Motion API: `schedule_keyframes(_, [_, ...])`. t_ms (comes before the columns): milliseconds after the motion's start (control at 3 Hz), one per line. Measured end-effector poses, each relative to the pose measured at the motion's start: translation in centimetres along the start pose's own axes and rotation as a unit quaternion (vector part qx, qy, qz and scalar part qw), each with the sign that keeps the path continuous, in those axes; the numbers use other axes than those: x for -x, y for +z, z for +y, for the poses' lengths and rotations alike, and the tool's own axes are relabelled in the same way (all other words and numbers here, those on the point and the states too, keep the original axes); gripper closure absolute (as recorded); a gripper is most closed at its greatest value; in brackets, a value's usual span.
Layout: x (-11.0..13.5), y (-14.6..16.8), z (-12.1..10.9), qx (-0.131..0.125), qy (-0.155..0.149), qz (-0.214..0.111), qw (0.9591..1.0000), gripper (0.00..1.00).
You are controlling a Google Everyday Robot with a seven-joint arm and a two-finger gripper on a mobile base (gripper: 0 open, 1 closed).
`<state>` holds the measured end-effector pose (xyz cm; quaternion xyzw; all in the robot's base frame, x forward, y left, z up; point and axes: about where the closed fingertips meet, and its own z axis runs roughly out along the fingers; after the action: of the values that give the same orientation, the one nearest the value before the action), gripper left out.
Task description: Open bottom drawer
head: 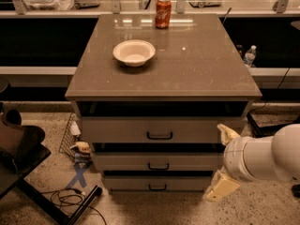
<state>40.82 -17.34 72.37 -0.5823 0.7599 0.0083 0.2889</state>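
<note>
The bottom drawer (158, 183) is the lowest and narrowest of three grey-beige fronts, with a small black bar handle (157, 187). Its front sits flush under the middle drawer (157, 162). My gripper (223, 161) hangs at the cabinet's right front corner, at the height of the middle drawer and right of all the handles. Its two pale fingers are spread wide: the upper fingertip (228, 134) lies by the top drawer (159, 130), the lower one (220, 188) by the bottom drawer's right end. It is open and holds nothing. The white arm (267, 157) comes in from the right.
On the brown cabinet top (197, 64) stand a white bowl (134, 52) and a red can (163, 12). A dark chair base (18, 149) and cables (65, 198) lie on the floor at left. A water bottle (249, 55) stands behind at right.
</note>
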Motion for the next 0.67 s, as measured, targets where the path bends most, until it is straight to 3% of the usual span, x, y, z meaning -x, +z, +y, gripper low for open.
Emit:
schedule_keyframes(333, [-1.5, 2.9, 1.6, 0.011, 0.007, -0.017, 0.9998, 0.00])
schedule_keyframes(667, [-5.6, 9.3, 3.2, 0.007, -0.010, -0.040, 0.9991, 0.00])
